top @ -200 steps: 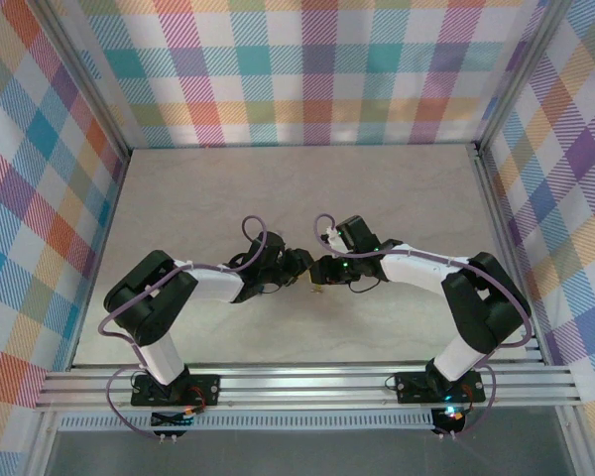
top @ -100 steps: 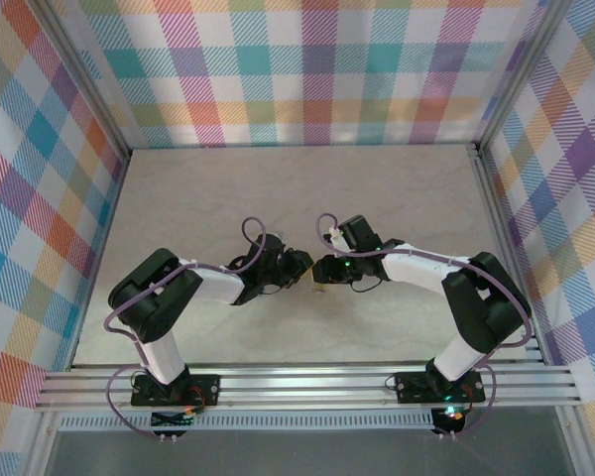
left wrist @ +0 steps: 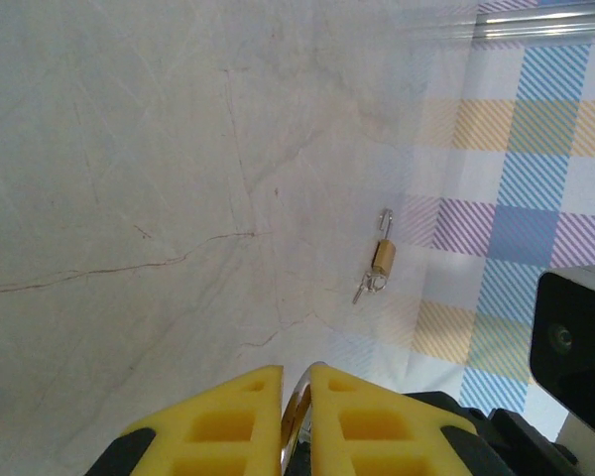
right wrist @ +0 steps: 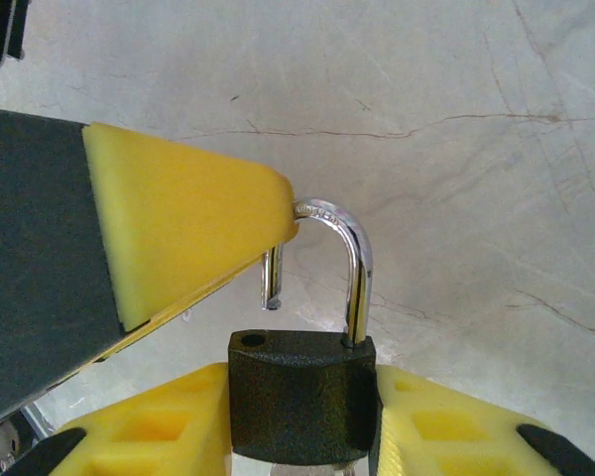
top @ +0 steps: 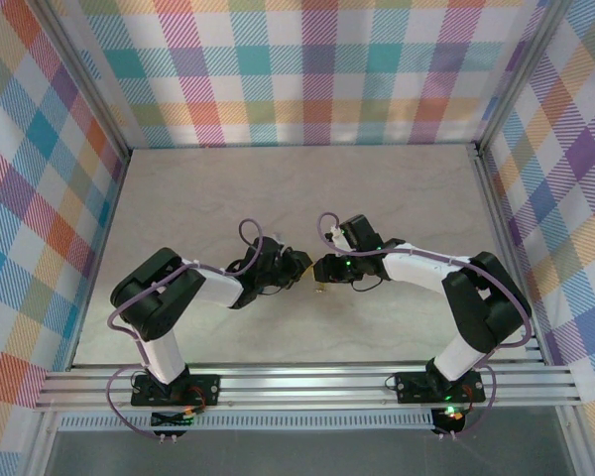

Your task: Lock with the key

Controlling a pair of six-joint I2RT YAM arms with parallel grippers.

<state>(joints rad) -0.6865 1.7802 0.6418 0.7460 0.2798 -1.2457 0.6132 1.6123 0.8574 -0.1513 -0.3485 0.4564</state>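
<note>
Lock (right wrist: pixel 299 392) lengthwise in right gripper (right wrist: pixel 299 421), shackle (right wrist: pixel 355 260) (unlatched) toward left gripper (left wrist: pixel 296 382)

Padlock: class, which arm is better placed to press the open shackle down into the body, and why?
Left. The left gripper pinches the top of the shackle, whose free end sits out of the hole, so it can likely push down; the right gripper holds the padlock.

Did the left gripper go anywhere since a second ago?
No, not visibly: the left gripper stays the same distance from the near rail, beside the right gripper.
</note>
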